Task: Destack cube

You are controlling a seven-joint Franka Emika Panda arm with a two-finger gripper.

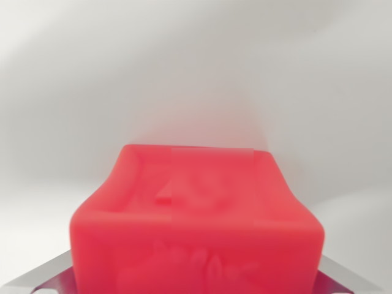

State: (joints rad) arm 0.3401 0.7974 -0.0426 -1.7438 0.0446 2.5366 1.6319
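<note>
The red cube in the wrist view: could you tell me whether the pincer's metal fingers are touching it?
Cannot tell. In the wrist view the red cube overlaps both metal fingers at the bottom corners, hiding any contact or gap.

Red cube point(196, 220), pale grey surface point(184, 73)

All around there is only a pale, off-white surface point(184, 67), smooth and without pattern, seam or edge that I can make out. It is out of focus, so I cannot tell whether it is a worktop, a wall or both. The light is soft and diffuse. Broad grey shading lies across the upper left, and a brighter white patch spreads along the left side near the bottom. At the right a faint curved boundary separates a greyer zone above from a lighter one below. No furniture or window shows.
</note>
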